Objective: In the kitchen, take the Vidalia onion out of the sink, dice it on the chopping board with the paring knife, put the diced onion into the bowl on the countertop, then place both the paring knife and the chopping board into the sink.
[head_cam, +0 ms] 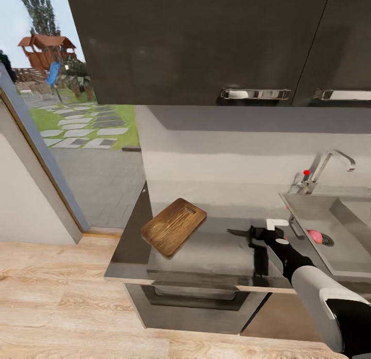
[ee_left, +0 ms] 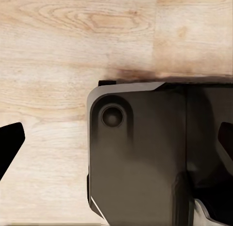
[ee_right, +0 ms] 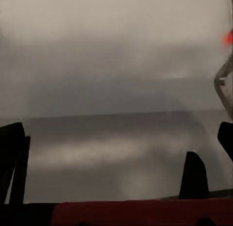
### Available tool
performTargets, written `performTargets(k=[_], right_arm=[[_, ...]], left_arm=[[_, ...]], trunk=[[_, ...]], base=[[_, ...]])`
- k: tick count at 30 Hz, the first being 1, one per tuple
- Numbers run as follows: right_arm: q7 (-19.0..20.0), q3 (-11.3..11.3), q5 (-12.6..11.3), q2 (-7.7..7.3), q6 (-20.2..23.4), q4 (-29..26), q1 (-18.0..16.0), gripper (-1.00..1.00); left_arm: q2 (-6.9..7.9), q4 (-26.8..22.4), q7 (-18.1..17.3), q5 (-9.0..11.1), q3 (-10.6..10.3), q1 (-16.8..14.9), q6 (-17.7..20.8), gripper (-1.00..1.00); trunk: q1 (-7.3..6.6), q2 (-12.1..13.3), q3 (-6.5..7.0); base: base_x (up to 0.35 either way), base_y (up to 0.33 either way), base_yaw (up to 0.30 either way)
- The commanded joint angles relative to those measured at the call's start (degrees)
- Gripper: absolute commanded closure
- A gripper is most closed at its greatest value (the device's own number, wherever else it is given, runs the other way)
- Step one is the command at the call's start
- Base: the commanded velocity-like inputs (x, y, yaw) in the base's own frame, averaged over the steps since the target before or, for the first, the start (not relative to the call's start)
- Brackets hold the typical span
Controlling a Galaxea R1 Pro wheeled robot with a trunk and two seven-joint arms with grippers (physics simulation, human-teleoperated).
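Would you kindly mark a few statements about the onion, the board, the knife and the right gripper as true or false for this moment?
1. The Vidalia onion lies in the sink, near the drain. True.
2. The chopping board is in the sink. False: it lies on the countertop, overhanging its corner edge.
3. The right gripper holds the paring knife. True: the blade points toward the board.
4. The onion rests on the board. False: the board is bare.
5. The tap has a blue knob. False: it is red.
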Motion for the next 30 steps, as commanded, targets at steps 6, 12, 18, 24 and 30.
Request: performTargets(k=[6, 12, 18, 24, 30], right_arm=[[-0.1, -0.1, -0.1, 0.02, -0.1, 0.1, 0.0, -1.0], [-0.1, -0.1, -0.1, 0.02, -0.1, 0.1, 0.0, -1.0], [-0.1, -0.1, -0.1, 0.02, -0.1, 0.1, 0.0, -1.0], [-0.1, -0.1, -0.1, 0.02, -0.1, 0.1, 0.0, -1.0], [-0.1, -0.1, -0.1, 0.02, -0.1, 0.1, 0.0, -1.0]], left_arm=[[0.01, 0.0, -0.1, 0.0, 0.0, 0.0, -0.1, -1.0], [0.01, 0.0, -0.1, 0.0, 0.0, 0.0, -0.1, -1.0], [0.02, 0.0, -0.1, 0.0, 0.0, 0.0, -0.1, -1.0], [0.02, 0.0, -0.1, 0.0, 0.0, 0.0, -0.1, -1.0], [0.01, 0.0, -0.1, 0.0, 0.0, 0.0, -0.1, -1.0]], trunk=[[0.01, -0.1, -0.11], [0.01, -0.1, -0.11], [0.01, -0.1, -0.11], [0.01, -0.1, -0.11], [0.01, -0.1, -0.11]], base=[[-0.269, 0.0, 0.0], [-0.048, 0.0, 0.0], [-0.003, 0.0, 0.0], [-0.012, 0.0, 0.0], [-0.23, 0.0, 0.0]])
